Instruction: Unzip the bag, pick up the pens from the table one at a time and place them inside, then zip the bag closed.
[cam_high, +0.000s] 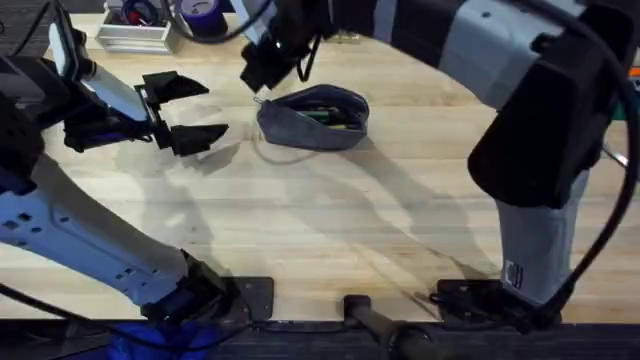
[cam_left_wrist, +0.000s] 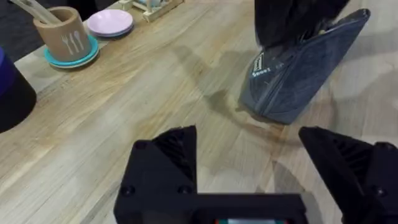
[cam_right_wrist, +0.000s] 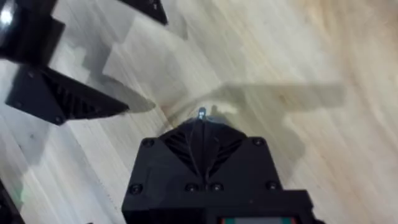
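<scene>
1. The left gripper (cam_high: 192, 108) hovered with fingers spread and empty above the table (cam_high: 330, 220), left of the bag.
2. The bag (cam_high: 312, 118) lay mid-table, gaping, pens (cam_high: 335, 117) inside.
3. The right gripper (cam_high: 262, 72), fingers pinched together on the zipper pull (cam_right_wrist: 201, 113), met the bag's left end.

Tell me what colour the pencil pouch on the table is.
Blue-grey; the pouch shows best in the left wrist view.

Left claw (cam_high: 190, 110) is sitting wide open at the upper left of the overhead frame, arm stretching in from the lower left. Right arm is looming big across the upper right, its claw (cam_high: 262, 72) pinched closed at top center, fingers (cam_right_wrist: 202, 134) pressing together.
</scene>
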